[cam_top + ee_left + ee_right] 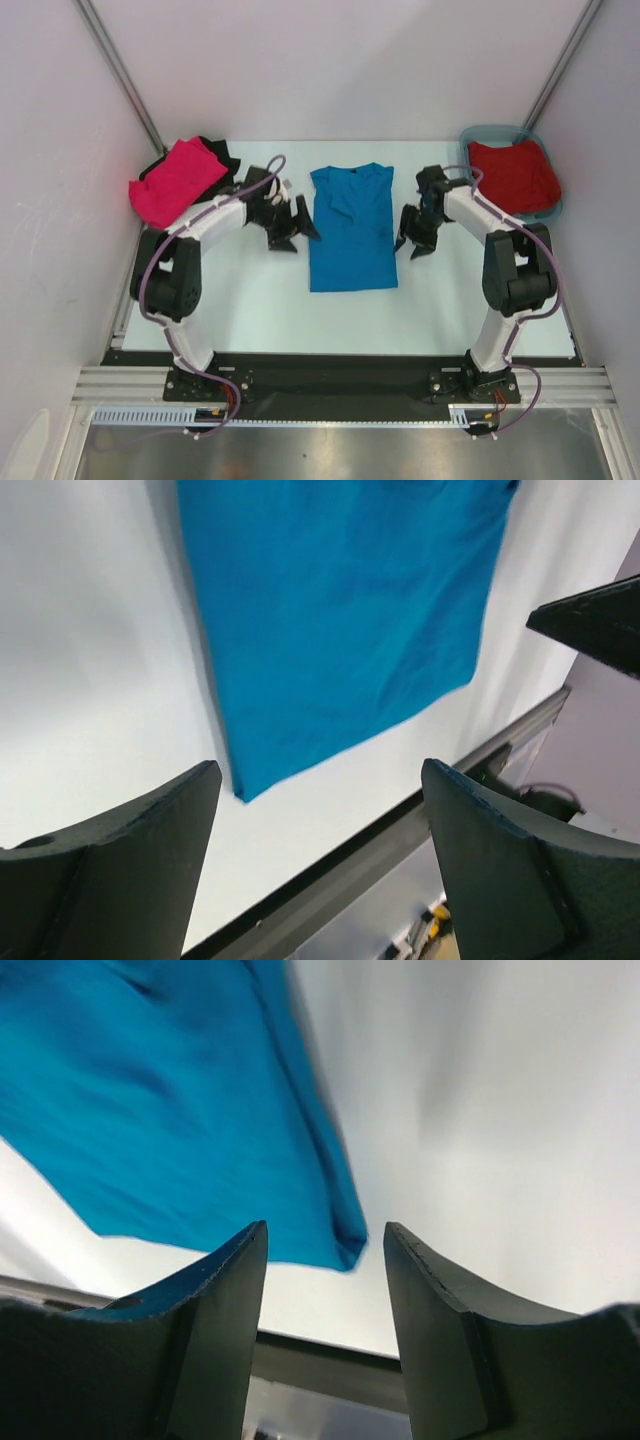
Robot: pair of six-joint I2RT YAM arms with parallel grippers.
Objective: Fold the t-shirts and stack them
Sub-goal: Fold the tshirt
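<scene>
At the far left, the hot pink t-shirt (178, 180) is heaped on the black t-shirt (215, 150). The left gripper (292, 228) is spread wide and empty, its arm bent at the elbow. Just beside it, the blue t-shirt (350, 235) is laid flat at mid-table (250, 310). The right gripper (415, 240) is parted with nothing grasped, just off the shirt's right edge, arm bent likewise. The dark red t-shirt (512, 175) is kept in the teal tub (480, 132).
</scene>
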